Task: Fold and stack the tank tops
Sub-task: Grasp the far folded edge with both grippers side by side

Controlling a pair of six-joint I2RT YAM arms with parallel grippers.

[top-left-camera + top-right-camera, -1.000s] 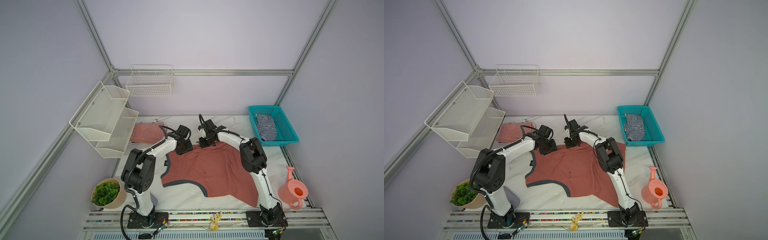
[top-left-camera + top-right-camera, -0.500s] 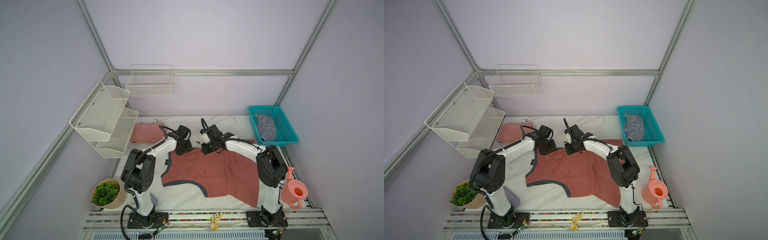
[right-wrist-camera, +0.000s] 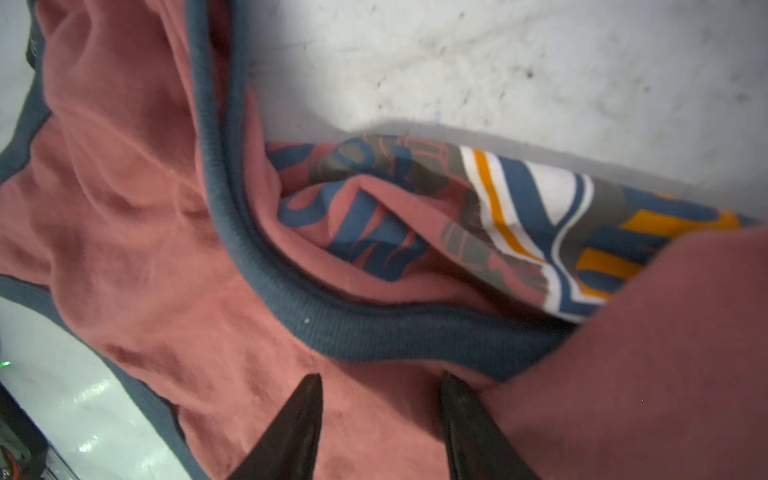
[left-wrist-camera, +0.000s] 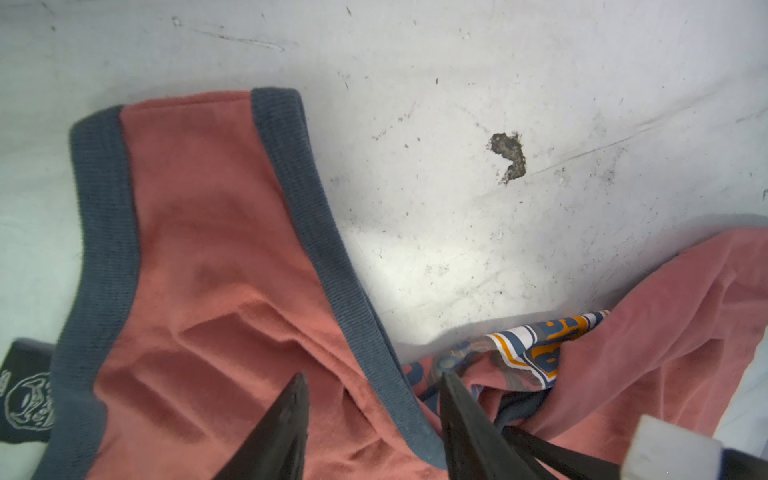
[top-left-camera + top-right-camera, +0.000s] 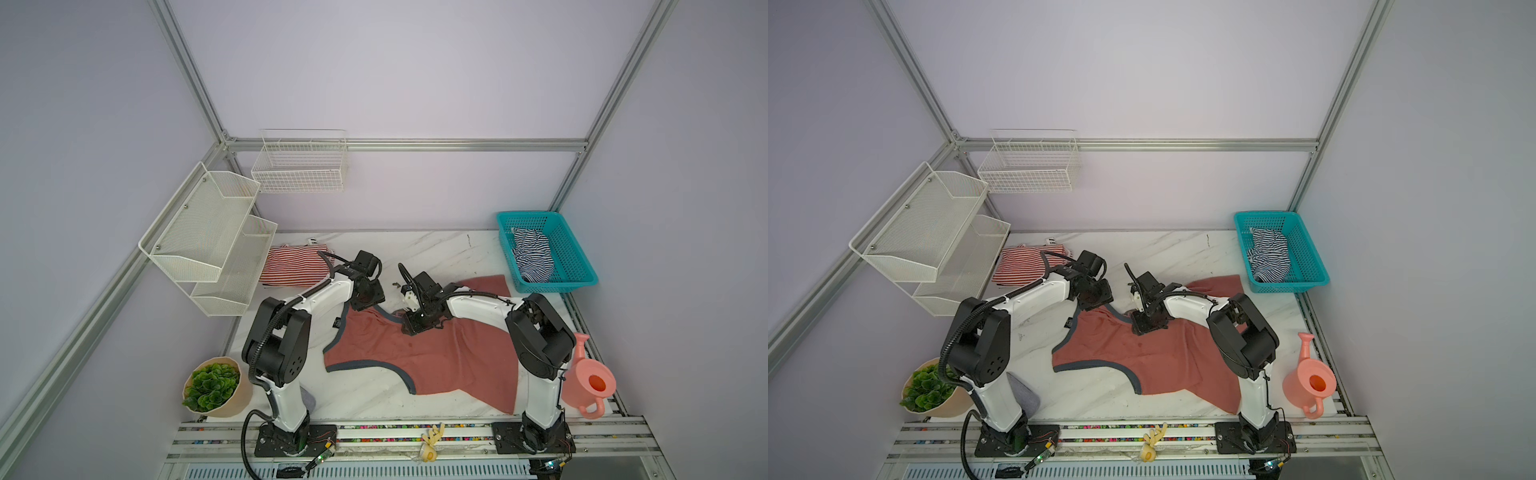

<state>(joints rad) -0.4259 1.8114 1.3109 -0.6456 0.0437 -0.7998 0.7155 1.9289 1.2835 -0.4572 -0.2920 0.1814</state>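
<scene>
The salmon-red tank top with dark grey trim lies spread on the marble table, its far right part folded over so the badge print shows. My left gripper stands open over a shoulder strap. My right gripper is open too, low over the cloth by the far armhole trim, holding nothing. The red-and-white striped tank top lies folded at the far left. A navy-and-white striped tank top sits crumpled in the basket.
The teal basket stands at the far right. A pink watering can is at the front right and a potted plant at the front left. White mesh shelves hang over the table's left edge.
My right gripper came toward the front from the far edge, dragging the salmon top's far part over itself, then opened and let go. The left arm has stayed put.
</scene>
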